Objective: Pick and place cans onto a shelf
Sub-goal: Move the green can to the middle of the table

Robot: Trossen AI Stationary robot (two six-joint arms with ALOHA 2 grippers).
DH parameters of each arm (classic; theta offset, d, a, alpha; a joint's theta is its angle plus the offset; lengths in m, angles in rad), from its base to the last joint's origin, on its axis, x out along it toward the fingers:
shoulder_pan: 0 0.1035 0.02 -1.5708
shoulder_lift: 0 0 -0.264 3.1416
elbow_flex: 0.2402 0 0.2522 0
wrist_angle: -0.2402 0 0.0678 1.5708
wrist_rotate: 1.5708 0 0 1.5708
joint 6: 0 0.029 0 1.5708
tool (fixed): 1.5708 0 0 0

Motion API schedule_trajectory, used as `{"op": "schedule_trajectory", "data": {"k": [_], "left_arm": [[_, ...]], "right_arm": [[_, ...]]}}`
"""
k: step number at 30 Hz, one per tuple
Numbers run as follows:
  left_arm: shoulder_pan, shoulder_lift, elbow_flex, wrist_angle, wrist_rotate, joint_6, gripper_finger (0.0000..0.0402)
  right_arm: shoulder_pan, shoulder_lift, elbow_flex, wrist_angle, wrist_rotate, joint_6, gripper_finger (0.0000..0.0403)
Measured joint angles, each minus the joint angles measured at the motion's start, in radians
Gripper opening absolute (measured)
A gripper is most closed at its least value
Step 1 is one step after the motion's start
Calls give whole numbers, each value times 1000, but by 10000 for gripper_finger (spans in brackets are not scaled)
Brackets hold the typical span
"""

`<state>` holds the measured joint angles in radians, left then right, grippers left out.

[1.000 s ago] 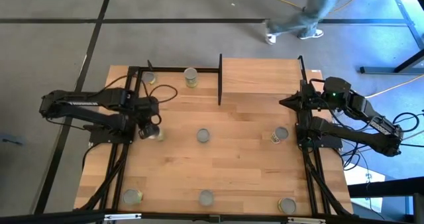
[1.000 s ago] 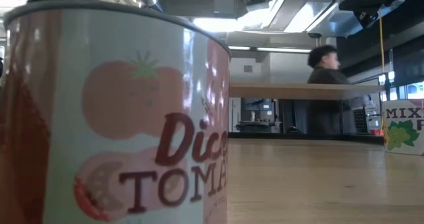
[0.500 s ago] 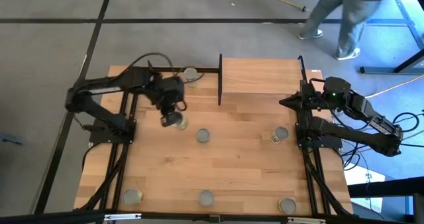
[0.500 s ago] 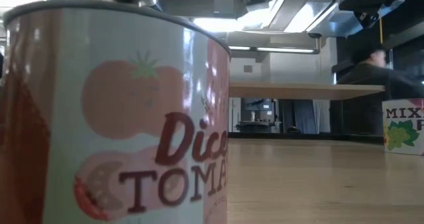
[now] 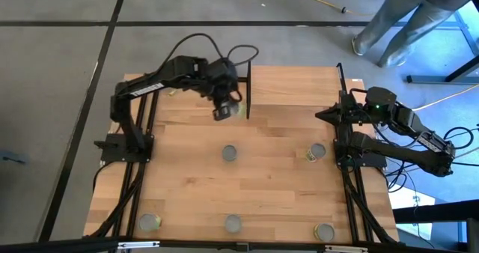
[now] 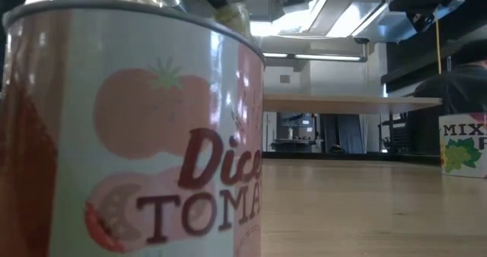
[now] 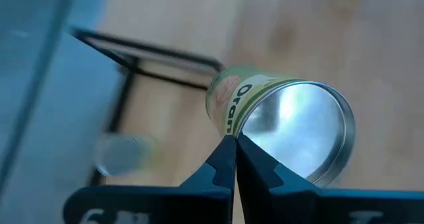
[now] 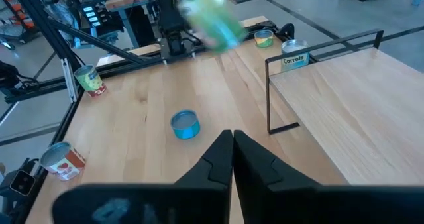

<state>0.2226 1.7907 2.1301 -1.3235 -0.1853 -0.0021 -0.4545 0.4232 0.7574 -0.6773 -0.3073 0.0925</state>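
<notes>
Your left arm is stretched across the table's far half, its upper link rising from the base at the left edge and the forearm reaching inward toward the centre. The left gripper (image 5: 224,108) hangs above the board, its fingers (image 7: 224,163) pinched together so the tips meet — you see no gap between them in the left wrist view. Your right arm sits folded at the right edge, elbow drawn back toward its base, wrist pointing inward. The right gripper (image 5: 323,116) waits there — its fingers (image 8: 222,151) lie closed, tips touching.
</notes>
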Motion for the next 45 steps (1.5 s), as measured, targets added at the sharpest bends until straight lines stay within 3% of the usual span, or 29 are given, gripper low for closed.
{"op": "schedule_trajectory", "data": {"k": [6,12,16,19,26,36,41,45], "left_arm": [[-15,53,5,233,-160,76,0],[-35,108,5,412,-213,177,0],[-9,128,4,445,-150,196,0],[20,123,5,473,-158,196,0],[29,123,5,550,-301,195,0],[-13,159,4,708,-501,296,0],[-22,181,4,673,-390,301,0],[-27,169,26,582,-204,300,0]], "right_arm": [[0,0,-1,109,17,61,16],[0,28,-1,230,102,51,16],[0,53,-1,234,106,27,16],[0,77,-1,248,127,38,16],[1,168,-1,324,185,53,16],[5,289,-1,587,369,-50,16],[32,339,-1,626,377,-79,16],[47,338,-1,628,377,-74,16]]}}
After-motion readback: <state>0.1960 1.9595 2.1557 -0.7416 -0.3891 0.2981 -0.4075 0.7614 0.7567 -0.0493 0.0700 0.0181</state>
